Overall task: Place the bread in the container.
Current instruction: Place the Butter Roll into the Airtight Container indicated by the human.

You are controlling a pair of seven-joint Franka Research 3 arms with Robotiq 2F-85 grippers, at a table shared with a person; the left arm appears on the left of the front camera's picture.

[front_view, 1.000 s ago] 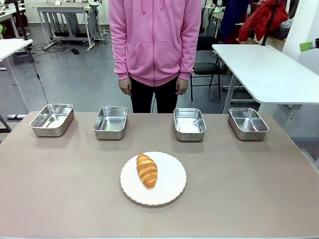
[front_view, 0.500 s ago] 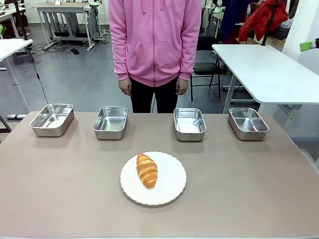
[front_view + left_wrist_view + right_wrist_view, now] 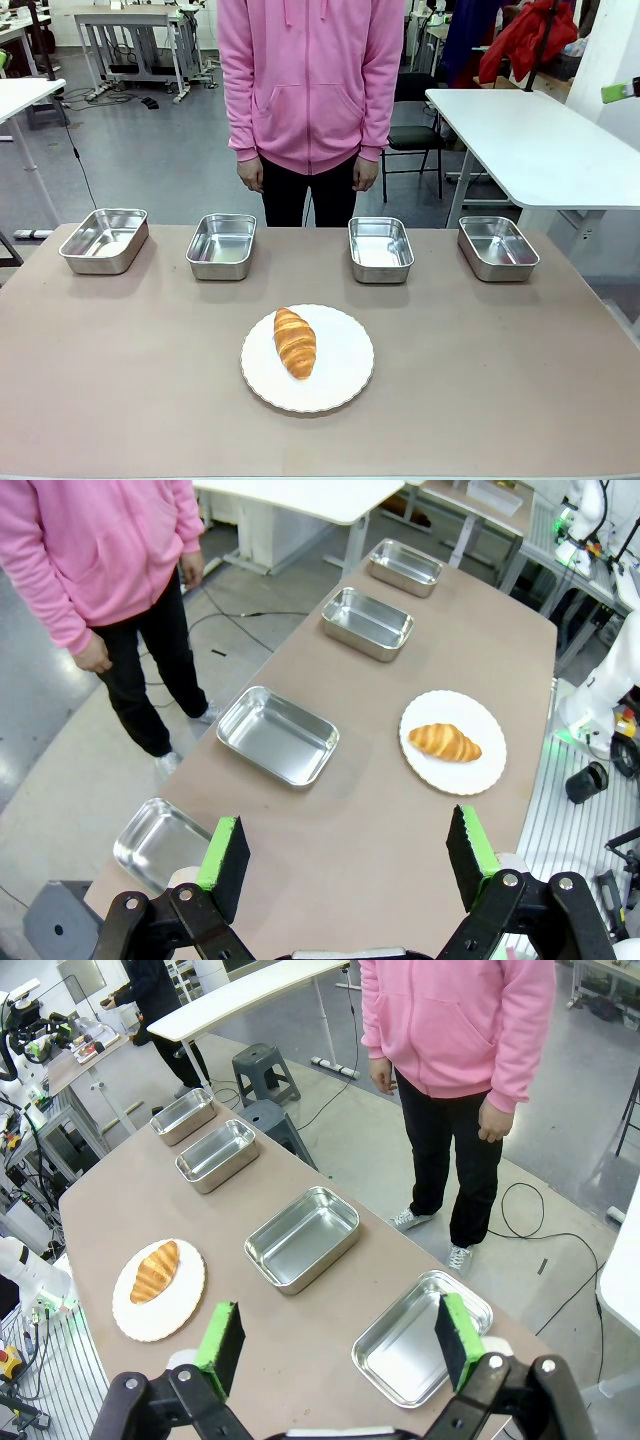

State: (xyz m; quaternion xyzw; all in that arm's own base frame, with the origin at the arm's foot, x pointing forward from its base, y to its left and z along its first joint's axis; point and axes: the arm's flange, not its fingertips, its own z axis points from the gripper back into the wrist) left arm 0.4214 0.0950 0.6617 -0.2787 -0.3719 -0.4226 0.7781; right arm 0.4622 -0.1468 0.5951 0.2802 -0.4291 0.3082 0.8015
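A golden-brown croissant point(image 3: 294, 342) lies on a round white plate point(image 3: 345, 372) near the table's front middle; it also shows as the croissant point(image 3: 445, 742) and the croissant point(image 3: 154, 1270). Four steel trays stand in a row at the far side: far left tray point(image 3: 104, 240), second tray point(image 3: 221, 246), third tray point(image 3: 380, 249), far right tray point(image 3: 497, 247). I cannot tell which one is the container. My left gripper point(image 3: 345, 862) hovers open high above the table's left end. My right gripper point(image 3: 338, 1345) is open high above the right end.
A person in a pink hoodie point(image 3: 310, 80) stands behind the far edge, hands point(image 3: 252, 173) hanging at their sides. A white table point(image 3: 530, 140) stands to the back right. Bare tabletop point(image 3: 120, 360) surrounds the plate.
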